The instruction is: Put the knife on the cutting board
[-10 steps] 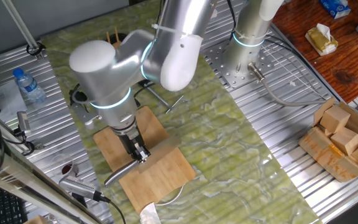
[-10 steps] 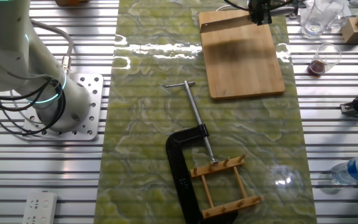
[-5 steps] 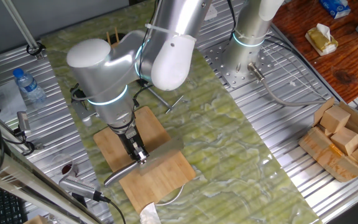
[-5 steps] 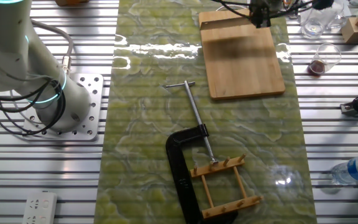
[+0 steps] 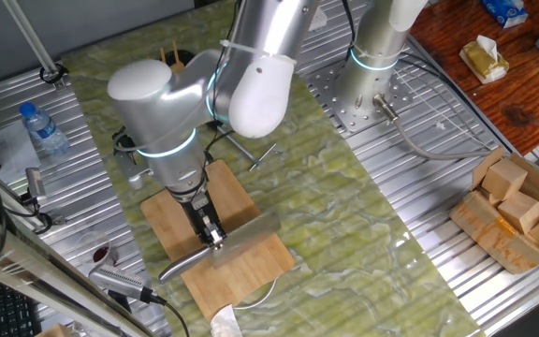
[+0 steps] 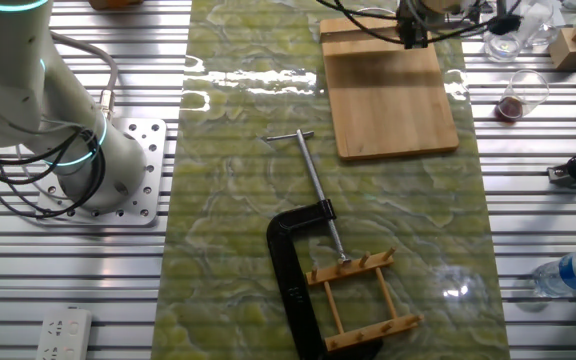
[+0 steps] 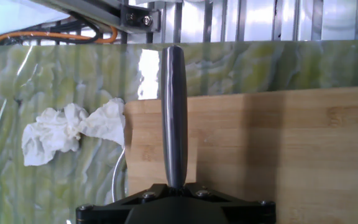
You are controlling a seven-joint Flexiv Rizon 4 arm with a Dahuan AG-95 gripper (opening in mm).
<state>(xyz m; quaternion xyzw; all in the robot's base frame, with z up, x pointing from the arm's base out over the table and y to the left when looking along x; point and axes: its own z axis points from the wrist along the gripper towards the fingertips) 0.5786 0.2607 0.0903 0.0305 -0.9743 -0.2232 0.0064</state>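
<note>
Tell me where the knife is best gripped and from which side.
Grip the knife where slim handle meets the broad blade, from above. The gripper already pinches there; the handle is narrow enough for the fingers, while the blade stands upright over the cutting board.

Single arm: bent at the elbow, wrist directed downward. Gripper [image 5: 213, 237]: fingers pointing down, closed on the knife [image 5: 237, 240], clamping it near the handle.
</note>
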